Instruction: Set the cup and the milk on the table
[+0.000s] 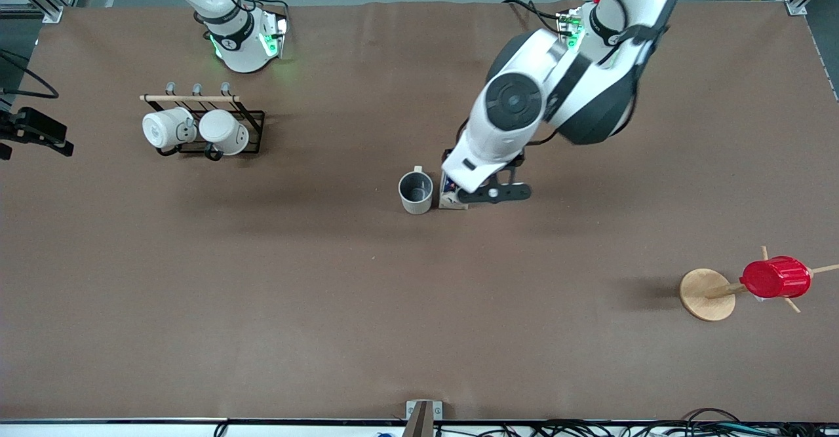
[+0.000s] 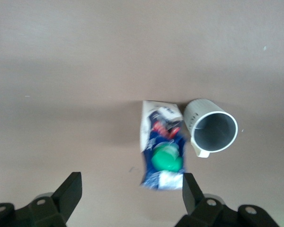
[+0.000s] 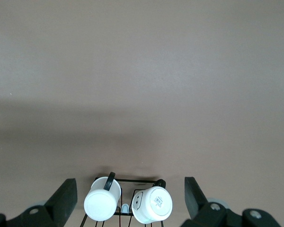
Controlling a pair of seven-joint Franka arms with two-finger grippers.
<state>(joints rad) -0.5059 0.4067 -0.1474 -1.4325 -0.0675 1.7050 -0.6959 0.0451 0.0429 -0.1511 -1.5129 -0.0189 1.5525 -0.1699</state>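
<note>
A broad matte brown worktop (image 1: 275, 306) carries everything. Near its middle the cream cup (image 1: 415, 192) stands upright, mouth up, dark grey inside, and the blue-and-white milk carton (image 1: 451, 196) sits just beside it toward the left arm's end — whether the two touch is hard to say, since the arm covers most of the carton from the front. Toward the right arm's end stands a black wire rack (image 1: 208, 122) holding two white mugs (image 1: 169, 128). Toward the left arm's end, nearer the front camera, a round wooden disc (image 1: 701, 296) rests — the base of a peg stand bearing a red ribbed cup (image 1: 776, 277).
</note>
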